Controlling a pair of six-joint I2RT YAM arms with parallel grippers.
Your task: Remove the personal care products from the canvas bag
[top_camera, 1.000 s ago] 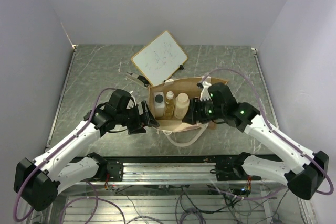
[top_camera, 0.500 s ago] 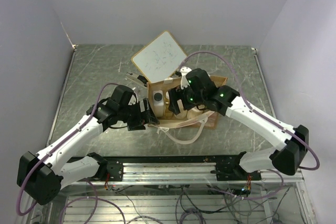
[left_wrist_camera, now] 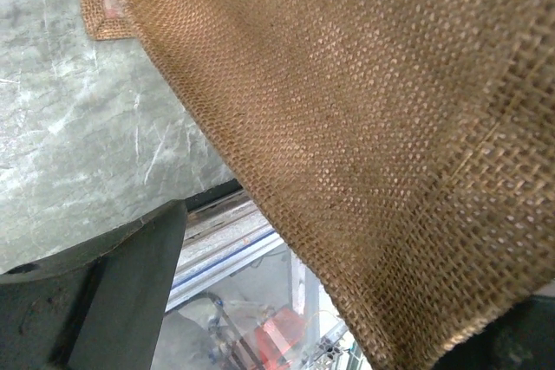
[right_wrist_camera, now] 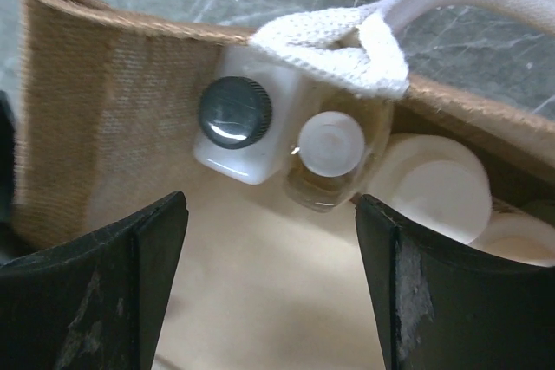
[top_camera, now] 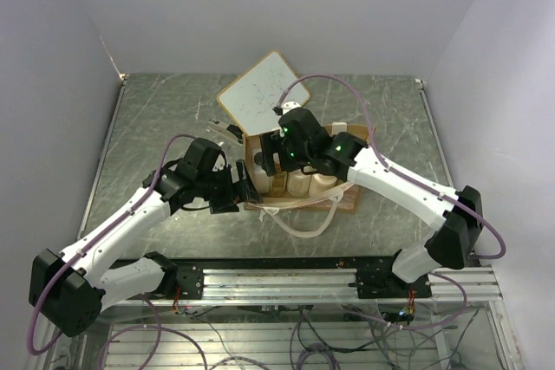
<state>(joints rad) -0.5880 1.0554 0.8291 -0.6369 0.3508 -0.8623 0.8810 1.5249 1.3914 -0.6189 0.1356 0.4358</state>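
Note:
The brown canvas bag (top_camera: 345, 199) stands open at mid-table, its rope handle (top_camera: 299, 228) trailing in front. My right gripper (top_camera: 276, 162) hangs open over the bag's left half. In the right wrist view its jaws (right_wrist_camera: 270, 240) are wide apart above the bag floor, empty. Just beyond them stand the white bottle with dark cap (right_wrist_camera: 234, 119), the slim amber bottle with white cap (right_wrist_camera: 329, 152) and cream-capped bottles (right_wrist_camera: 434, 186). My left gripper (top_camera: 245, 190) sits at the bag's left wall. Its wrist view is filled by bag fabric (left_wrist_camera: 364, 110) lying across the wide-apart jaws.
A white wood-framed board (top_camera: 263, 88) lies behind the bag. A small black-and-silver tool (top_camera: 227, 132) lies left of the bag's rear corner. A cream tab (right_wrist_camera: 334, 45) and handle loop overhang the bag's far rim. The metal rail runs along the table's near edge.
My right arm has swung left from the bag's right side to over its opening. My left gripper has stayed almost where it was at the bag's left wall.

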